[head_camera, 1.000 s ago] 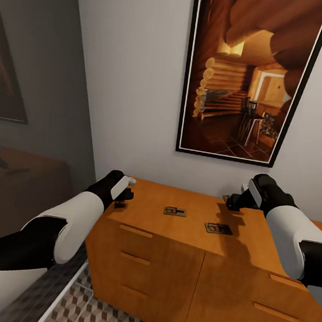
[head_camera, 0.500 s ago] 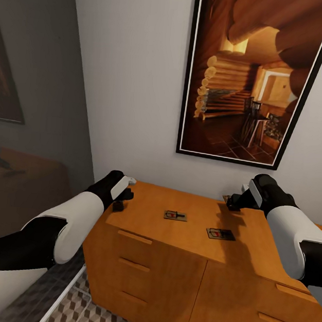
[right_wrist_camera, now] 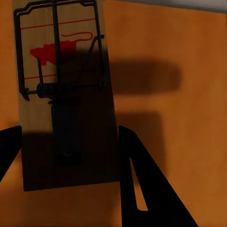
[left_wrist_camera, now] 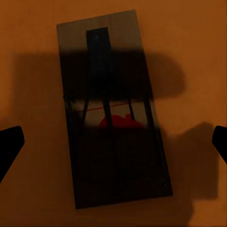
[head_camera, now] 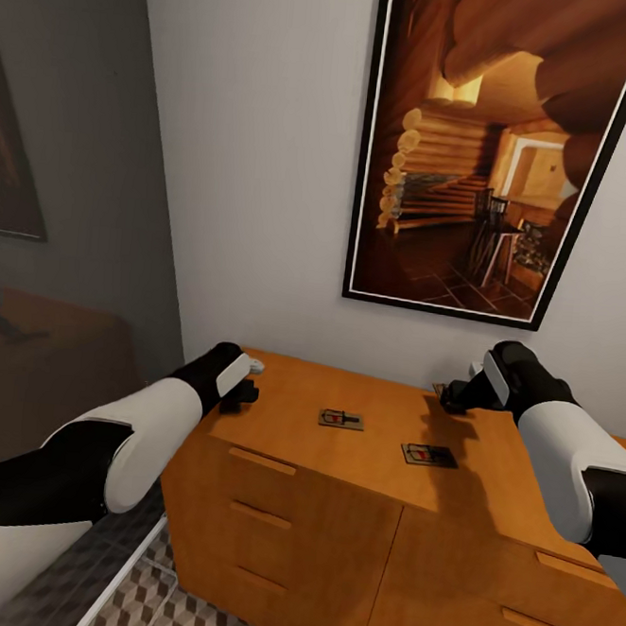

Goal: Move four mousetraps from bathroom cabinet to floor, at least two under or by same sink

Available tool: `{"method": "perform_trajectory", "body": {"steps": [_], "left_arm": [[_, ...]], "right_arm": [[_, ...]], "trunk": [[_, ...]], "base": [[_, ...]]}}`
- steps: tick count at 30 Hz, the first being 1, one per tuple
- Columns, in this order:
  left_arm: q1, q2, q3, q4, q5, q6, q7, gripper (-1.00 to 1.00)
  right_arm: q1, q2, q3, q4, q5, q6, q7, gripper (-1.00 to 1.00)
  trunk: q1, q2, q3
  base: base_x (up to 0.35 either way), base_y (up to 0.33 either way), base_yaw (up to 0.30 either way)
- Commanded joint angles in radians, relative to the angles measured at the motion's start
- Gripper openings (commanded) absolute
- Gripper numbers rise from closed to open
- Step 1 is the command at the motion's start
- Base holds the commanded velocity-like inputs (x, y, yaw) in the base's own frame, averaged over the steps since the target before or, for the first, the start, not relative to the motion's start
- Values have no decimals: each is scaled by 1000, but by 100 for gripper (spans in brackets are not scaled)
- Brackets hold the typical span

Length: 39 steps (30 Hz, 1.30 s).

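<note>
While the left gripper hovers spread wide over a mousetrap on the cabinet, it should straddle its mousetrap evenly, then descend straight and pinch.

Two mousetraps lie side by side on the cabinet.

Soft, even light falls on the plain white wall, while the grey side wall stays dim. The wide orange-brown wooden cabinet top carries a dark arm shadow. In both wrist views, heavy gripper shadows darken the small flat brown wooden mousetraps. Rendering is sharp, without glare; slight wide-angle tilt at edges.
</note>
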Motion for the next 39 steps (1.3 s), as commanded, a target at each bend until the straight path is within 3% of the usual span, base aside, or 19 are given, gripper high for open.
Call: {"method": "perform_trajectory", "body": {"steps": [1, 36, 37, 39], "left_arm": [[0, 0, 1, 1, 10, -1, 9, 100], [0, 0, 4, 42, 17, -15, 9, 100], [0, 0, 4, 43, 21, -14, 9, -100], [0, 0, 4, 45, 30, -14, 9, -100]], "right_arm": [[-1, -1, -3, 0, 3, 4, 2, -100], [-1, -5, -3, 3, 4, 4, 5, -100], [-1, -5, -3, 3, 4, 4, 5, -100], [-1, -5, -3, 3, 4, 4, 5, -100]], "trunk": [[0, -1, -1], [0, -1, -1], [0, -1, -1], [0, -1, -1]], "base": [[0, 0, 0], [0, 0, 0], [0, 0, 0], [0, 0, 0]]}}
